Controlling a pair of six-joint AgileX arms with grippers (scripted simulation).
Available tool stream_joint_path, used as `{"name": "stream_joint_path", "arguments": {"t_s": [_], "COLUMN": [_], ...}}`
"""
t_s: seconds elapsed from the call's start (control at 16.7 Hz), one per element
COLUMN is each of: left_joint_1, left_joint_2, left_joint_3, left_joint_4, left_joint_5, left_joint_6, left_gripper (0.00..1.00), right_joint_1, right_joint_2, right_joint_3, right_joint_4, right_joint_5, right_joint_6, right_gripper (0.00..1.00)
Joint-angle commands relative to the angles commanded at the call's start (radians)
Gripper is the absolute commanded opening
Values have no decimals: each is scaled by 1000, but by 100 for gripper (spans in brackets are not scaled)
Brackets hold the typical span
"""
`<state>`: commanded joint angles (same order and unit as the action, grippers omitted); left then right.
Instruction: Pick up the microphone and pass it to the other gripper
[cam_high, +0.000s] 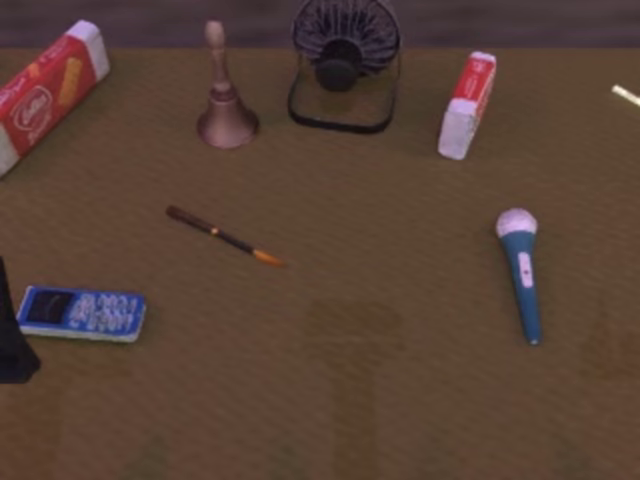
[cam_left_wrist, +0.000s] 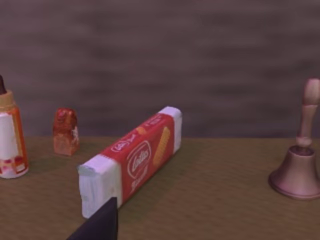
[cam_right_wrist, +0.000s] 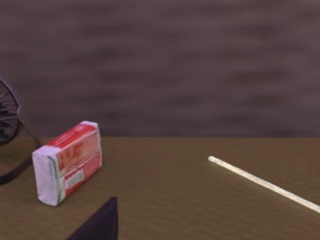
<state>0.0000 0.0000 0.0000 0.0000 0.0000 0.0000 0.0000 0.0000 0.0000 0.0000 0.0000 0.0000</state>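
Note:
The microphone (cam_high: 522, 272) lies flat on the table's right half, its lavender-white head toward the far edge and its teal handle toward the near edge. Neither wrist view shows it. My left gripper (cam_high: 12, 345) is parked at the table's left edge beside the phone, far from the microphone. One black finger (cam_left_wrist: 100, 225) of it shows in the left wrist view, with nothing held. My right arm is outside the top view. The right wrist view shows one black finger (cam_right_wrist: 102, 225) over bare table, nothing between the jaws.
Along the far edge stand a red biscuit pack (cam_high: 45, 92), a bell (cam_high: 226, 110), a black fan (cam_high: 344, 60) and a red-white box (cam_high: 467, 105). A thin brush (cam_high: 225, 237) and a blue phone (cam_high: 82, 313) lie at left. A white stick (cam_high: 626, 96) lies far right.

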Motion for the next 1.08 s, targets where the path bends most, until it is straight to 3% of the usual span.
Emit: {"name": "stream_joint_path", "arguments": {"t_s": [0.48, 1.08], "left_joint_1": [0, 0], "left_joint_2": [0, 0], "left_joint_3": [0, 0], "left_joint_4": [0, 0], "left_joint_5": [0, 0], "left_joint_6": [0, 0], "left_gripper": [100, 100], "right_joint_1": [54, 226], "right_joint_2": [210, 1043], "right_joint_3": [137, 713], "right_joint_4": [-117, -519], "right_joint_5": [-4, 18], "right_joint_6": [45, 241], "right_gripper": [100, 100]}}
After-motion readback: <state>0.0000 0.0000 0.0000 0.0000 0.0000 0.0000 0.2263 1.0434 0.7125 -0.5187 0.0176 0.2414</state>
